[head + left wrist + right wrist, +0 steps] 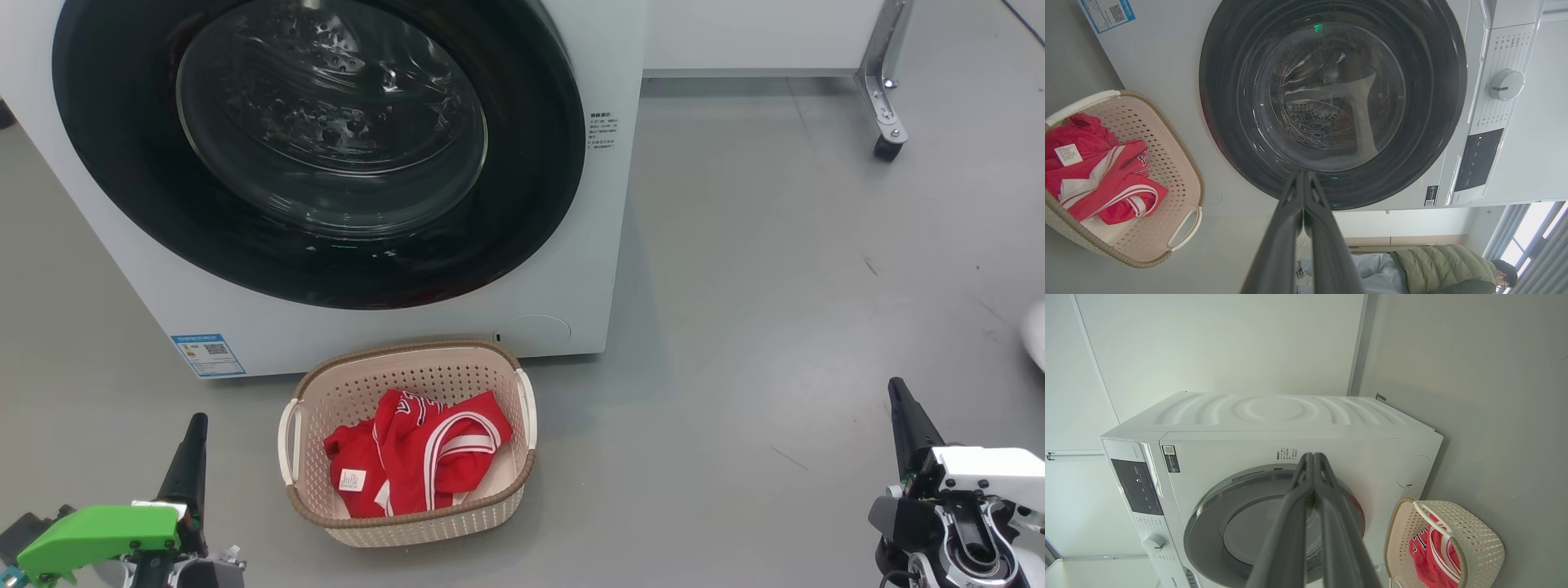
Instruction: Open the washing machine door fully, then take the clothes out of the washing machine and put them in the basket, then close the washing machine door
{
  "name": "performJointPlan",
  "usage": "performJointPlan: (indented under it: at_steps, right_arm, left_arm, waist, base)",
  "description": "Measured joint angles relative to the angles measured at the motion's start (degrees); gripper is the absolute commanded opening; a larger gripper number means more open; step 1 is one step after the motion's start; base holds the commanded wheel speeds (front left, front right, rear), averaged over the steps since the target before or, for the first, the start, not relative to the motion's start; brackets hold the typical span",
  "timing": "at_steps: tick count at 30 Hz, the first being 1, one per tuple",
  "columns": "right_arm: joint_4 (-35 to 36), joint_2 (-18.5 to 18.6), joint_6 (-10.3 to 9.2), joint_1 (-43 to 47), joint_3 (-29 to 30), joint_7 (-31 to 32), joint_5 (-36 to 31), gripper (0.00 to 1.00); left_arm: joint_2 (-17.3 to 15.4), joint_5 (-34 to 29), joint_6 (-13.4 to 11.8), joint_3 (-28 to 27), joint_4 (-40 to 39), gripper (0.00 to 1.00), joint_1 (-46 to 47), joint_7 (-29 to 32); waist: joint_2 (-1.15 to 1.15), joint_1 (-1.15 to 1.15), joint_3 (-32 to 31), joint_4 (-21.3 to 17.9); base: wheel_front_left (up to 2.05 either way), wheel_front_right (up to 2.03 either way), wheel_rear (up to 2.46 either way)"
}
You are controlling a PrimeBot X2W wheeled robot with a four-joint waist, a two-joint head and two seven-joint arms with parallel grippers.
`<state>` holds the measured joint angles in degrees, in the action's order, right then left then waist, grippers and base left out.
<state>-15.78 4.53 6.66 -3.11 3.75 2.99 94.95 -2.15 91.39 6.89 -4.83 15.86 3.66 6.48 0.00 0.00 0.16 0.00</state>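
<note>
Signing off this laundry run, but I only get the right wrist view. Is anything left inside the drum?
Observer: Left wrist view, through the washing machine door glass: bare perforated drum, no red fabric visible.
Operator: Is the garment fully inside the basket?
Observer: Head view from above: the clothes lie wholly within the basket rim, nothing draped over.
Operator: And the left tool?
Observer: The left tool is shut, empty, pointing at the door's lower rim.

No legible text: blue QR-code sticker (208,354) on the washing machine (457,327), tiny-print white label (353,479) on the clothes (424,457)
</note>
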Motion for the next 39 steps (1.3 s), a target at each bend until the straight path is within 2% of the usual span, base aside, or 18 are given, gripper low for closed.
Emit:
performJointPlan:
  at_steps: [39]
  right_arm:
    - [-0.3,0.0,0.29,0.0,0.2,0.3,0.0,0.0]
  left_arm:
    - [0.0,0.0,0.0,0.0,0.0,0.0,0.0,0.0]
  waist:
    - [0.0,0.0,0.0,0.0]
  base:
    - [0.0,0.0,0.0]
